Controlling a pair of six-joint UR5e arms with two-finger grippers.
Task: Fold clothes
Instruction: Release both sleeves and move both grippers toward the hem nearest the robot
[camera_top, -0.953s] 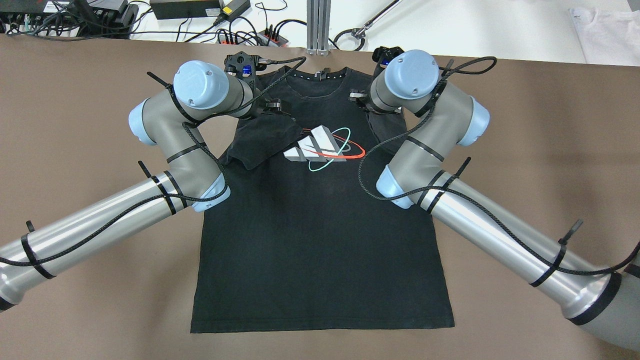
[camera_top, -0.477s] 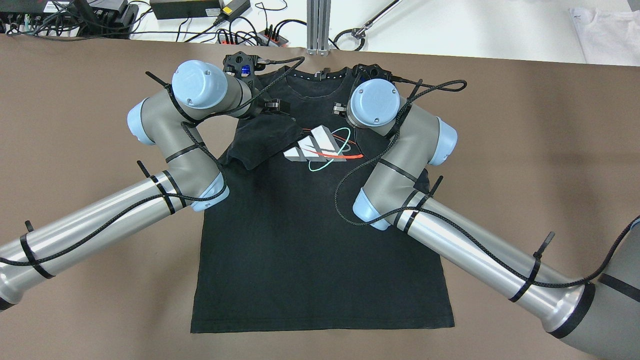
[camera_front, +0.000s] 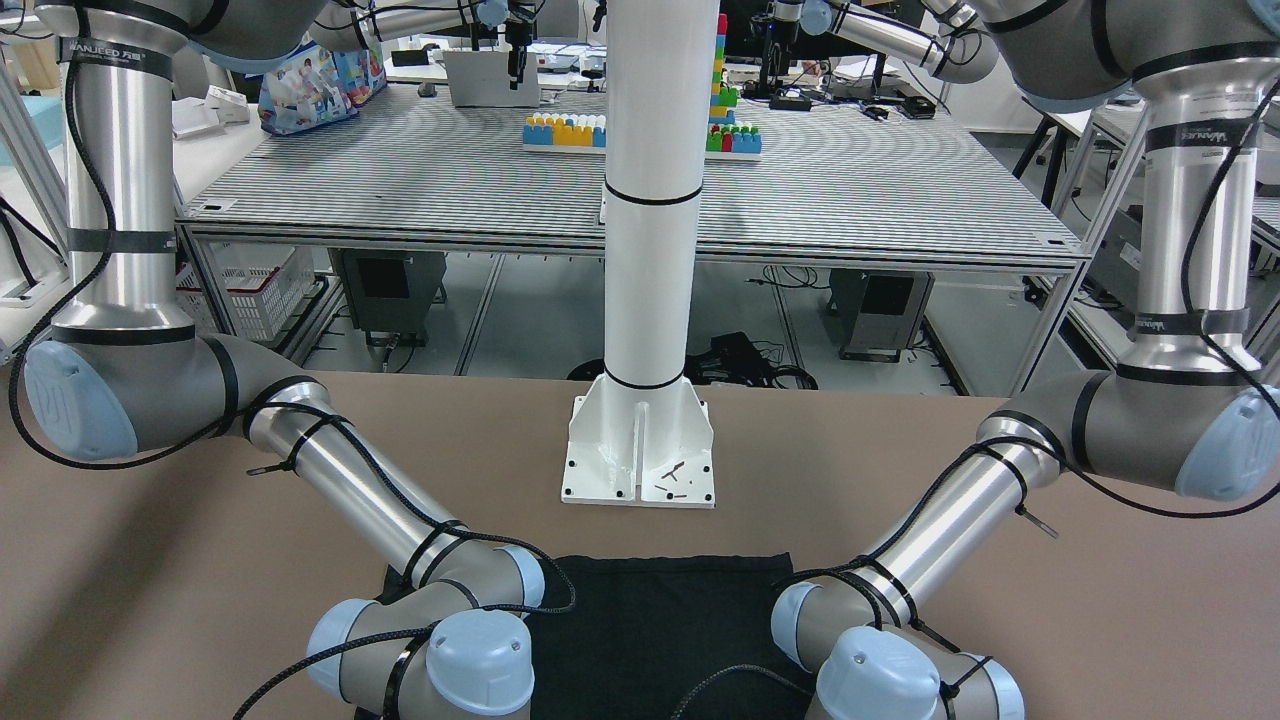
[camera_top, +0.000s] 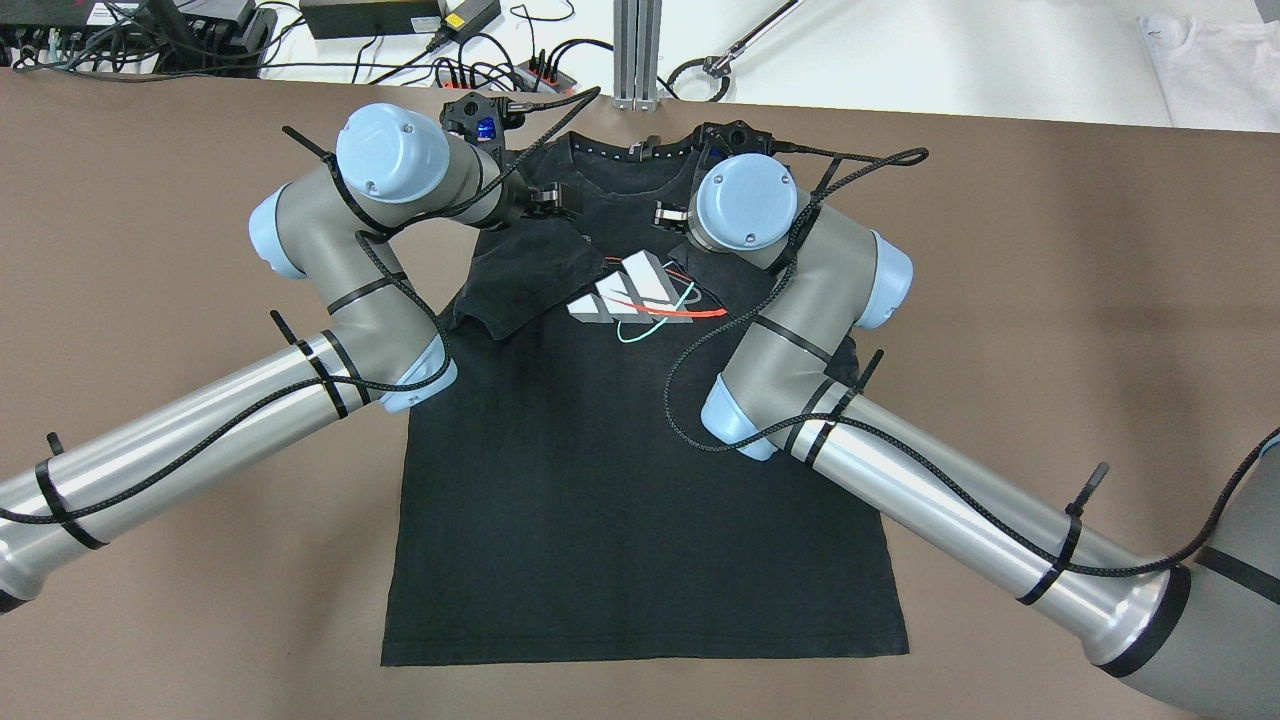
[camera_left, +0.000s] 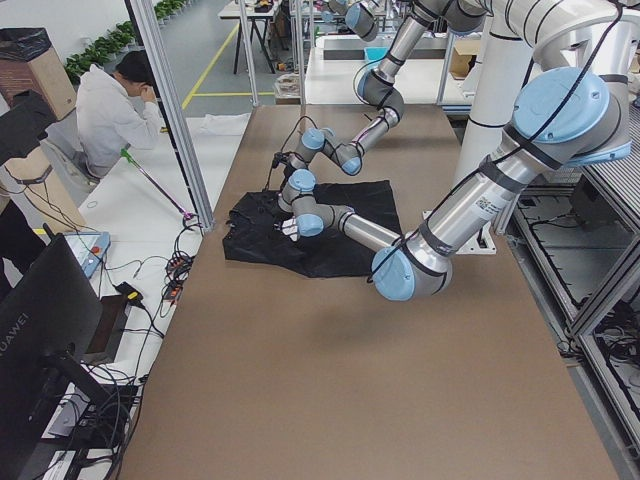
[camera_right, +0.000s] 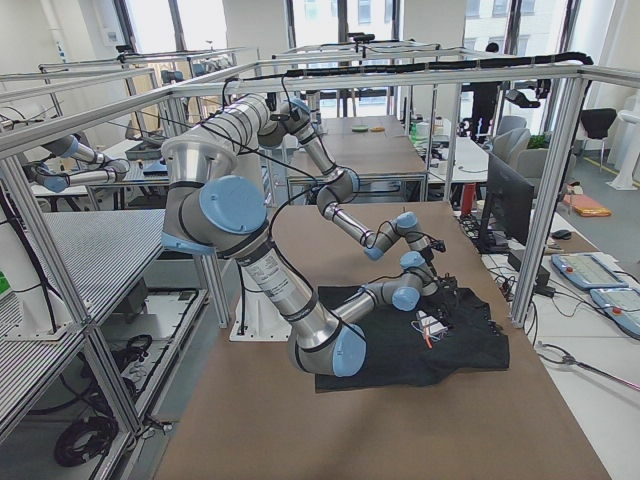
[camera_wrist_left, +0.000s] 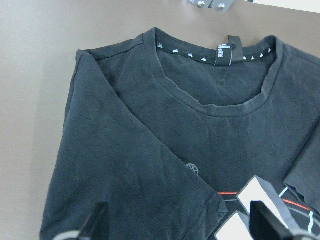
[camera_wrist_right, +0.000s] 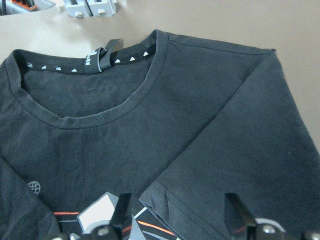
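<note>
The clothes are a black T-shirt (camera_top: 640, 480) with a white and red chest logo (camera_top: 630, 295). It lies flat on the brown table (camera_top: 1050, 250), collar toward the far edge. Both sleeves are folded in over the chest: one (camera_top: 520, 280) on the left, the other (camera_wrist_right: 240, 150) reaching the logo. My left gripper (camera_top: 545, 203) hovers open above the left shoulder, its fingers (camera_wrist_left: 95, 222) spread wide with nothing held. My right gripper (camera_top: 668, 213) is open too, its fingers (camera_wrist_right: 122, 207) straddling the folded sleeve's hem.
A white pole's base plate (camera_front: 640, 450) stands on the table behind the shirt's hem (camera_front: 650, 575). Cables and power boxes (camera_top: 400, 20), an aluminium post (camera_top: 635, 50) and a white cloth (camera_top: 1210, 60) lie past the far edge. A person (camera_left: 110, 110) sits beyond there.
My right arm has swung inward over the chest, and the right sleeve now lies folded over part of the logo. The left gripper has risen slightly.
</note>
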